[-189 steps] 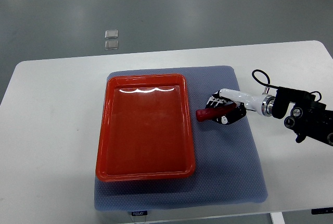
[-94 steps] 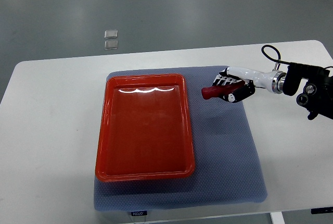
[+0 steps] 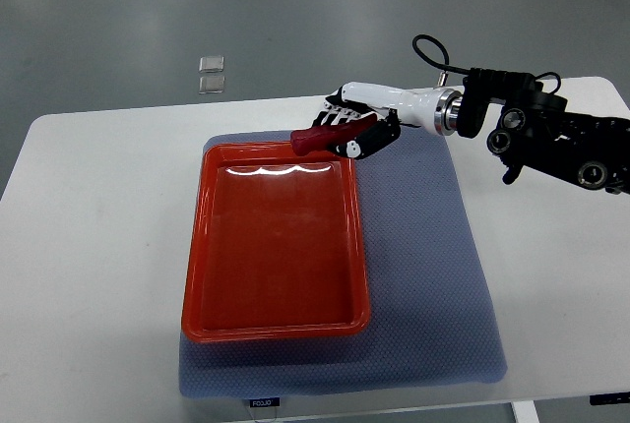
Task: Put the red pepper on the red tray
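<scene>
Above mat (image 3: 433,275), pepper (image 3: 320,135) in hand (image 3: 356,131)

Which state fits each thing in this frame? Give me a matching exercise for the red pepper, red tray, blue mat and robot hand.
Things:
1. red pepper
2. red tray
3. blue mat
4. right robot hand

States:
A. lies under the tray
B. closed around the pepper
C. holds nothing inside
D. held above the tray's far edge

Pairs: 1-D, 2-C, 3-A, 4-B

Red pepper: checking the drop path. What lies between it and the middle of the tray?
Nothing. In the top view the right hand holds the red pepper above the far rim of the red tray, and the tray floor is bare.
</scene>
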Tool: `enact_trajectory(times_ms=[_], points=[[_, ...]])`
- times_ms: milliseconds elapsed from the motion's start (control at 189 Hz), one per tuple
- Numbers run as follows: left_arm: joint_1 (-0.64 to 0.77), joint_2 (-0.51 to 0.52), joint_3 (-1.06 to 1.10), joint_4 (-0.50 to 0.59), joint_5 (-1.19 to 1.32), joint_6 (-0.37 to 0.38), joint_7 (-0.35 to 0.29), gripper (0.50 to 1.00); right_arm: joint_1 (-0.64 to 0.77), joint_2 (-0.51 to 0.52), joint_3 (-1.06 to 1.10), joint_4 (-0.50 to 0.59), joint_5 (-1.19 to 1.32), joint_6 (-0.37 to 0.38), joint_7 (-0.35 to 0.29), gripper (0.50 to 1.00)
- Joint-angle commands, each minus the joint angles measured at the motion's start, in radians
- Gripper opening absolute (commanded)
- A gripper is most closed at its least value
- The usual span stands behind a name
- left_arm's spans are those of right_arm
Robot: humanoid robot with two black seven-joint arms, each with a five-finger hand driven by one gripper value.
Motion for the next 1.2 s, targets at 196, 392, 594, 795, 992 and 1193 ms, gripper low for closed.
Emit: enact_trajectory(times_ms=[196,392,594,795,992,1193], points=[[0.0,0.0,0.0,0.001,0.0,0.0,0.0,1.0,-0.005,0.232,-0.048,-0.141,-0.016,-0.004,-0.001,0.5],[0.0,0.0,0.0,0.001,0.0,0.0,0.0,1.0,-0.044,0.284,-0.088,-0.164,-0.019,-0.021,-0.001,0.5],[0.0,0.0,0.0,0.001,0.0,0.0,0.0,1.0,-0.12,0.329,-0.088,-0.193,-0.062,-0.05,0.002,0.5],[0.0,0.0,0.0,0.001,0.0,0.0,0.0,1.0,-0.125,0.329,-0.086,-0.196,-0.064,-0.056,0.009,0.5],[0.0,0.0,-0.002,0.001,0.0,0.0,0.0,1.0,-0.125,0.329,-0.083,-0.196,-0.061,-0.075,0.038,0.588],[0.0,0.0,-0.002,0.001,0.0,0.0,-0.001,1.0,-0.125,0.321,-0.069,-0.196,-0.051,-0.075,0.042,0.744]])
